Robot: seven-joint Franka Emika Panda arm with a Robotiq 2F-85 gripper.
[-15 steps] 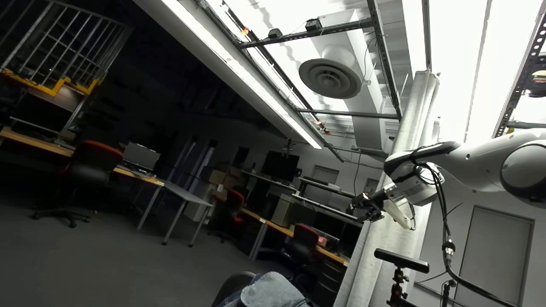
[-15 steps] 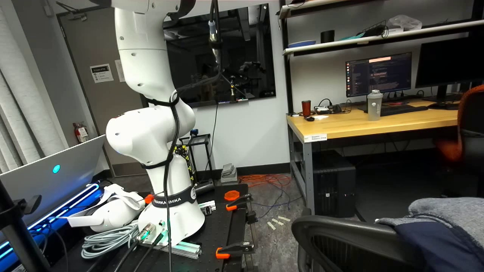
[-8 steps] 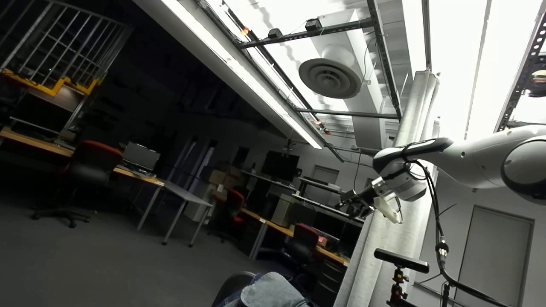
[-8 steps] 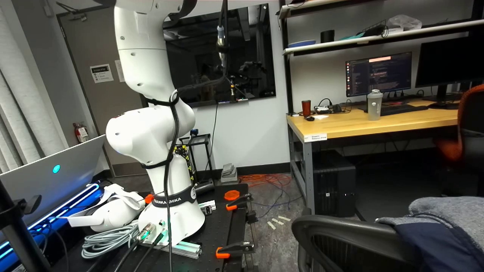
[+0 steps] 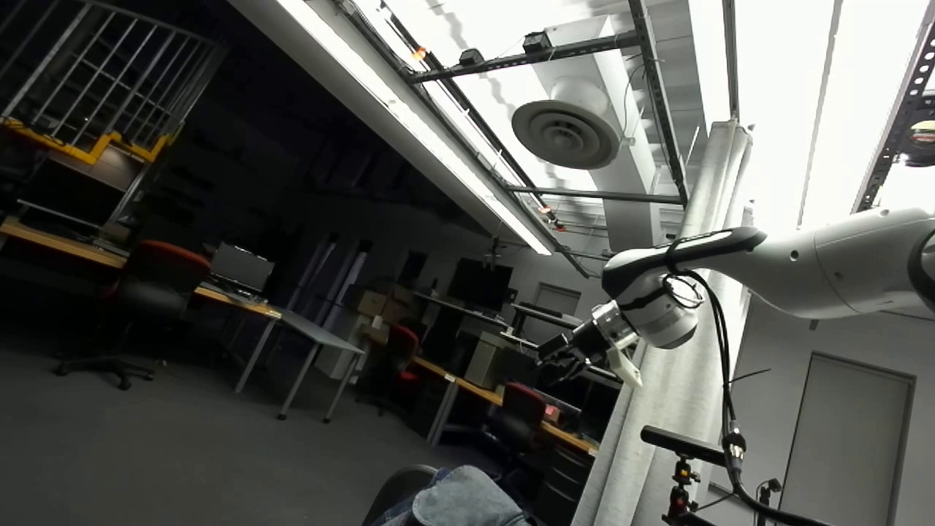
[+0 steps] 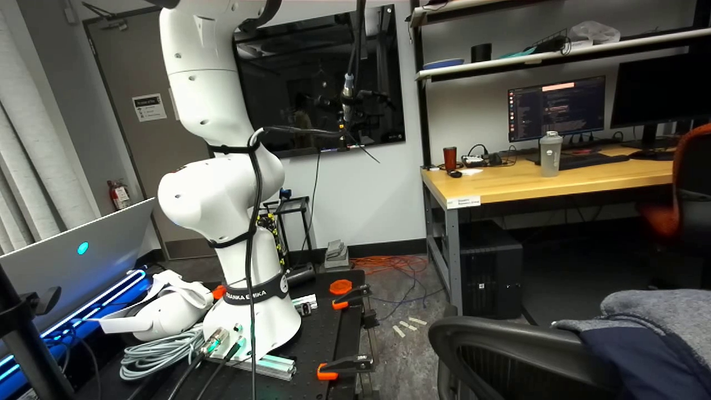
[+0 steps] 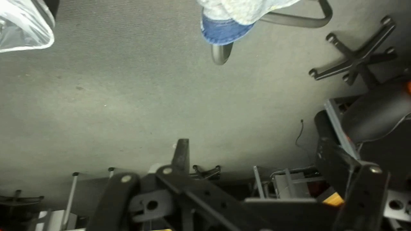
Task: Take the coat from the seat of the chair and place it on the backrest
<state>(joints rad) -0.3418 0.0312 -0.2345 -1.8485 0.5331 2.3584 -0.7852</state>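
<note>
The blue-grey coat lies bunched over the dark chair at the bottom of an exterior view. It also shows in an exterior view as grey and navy cloth, beside the chair's curved backrest edge. In the wrist view the coat is at the top edge, cut off, with dark curved chair parts sticking out. The seat is hidden. My gripper is in the air, well above and apart from the coat. In the wrist view the gripper is open, its fingers wide apart, nothing between them.
A camera on a stand is below the arm. Desks and office chairs stand behind. The robot's black table has clamps on its edge. A wooden desk stands at the back. A lined bin is on the floor.
The arm and gripper have moved left and slightly down in an exterior view, toward the side where the coat lies. The hanging cable has swung along. The coat and chair look unchanged.
</note>
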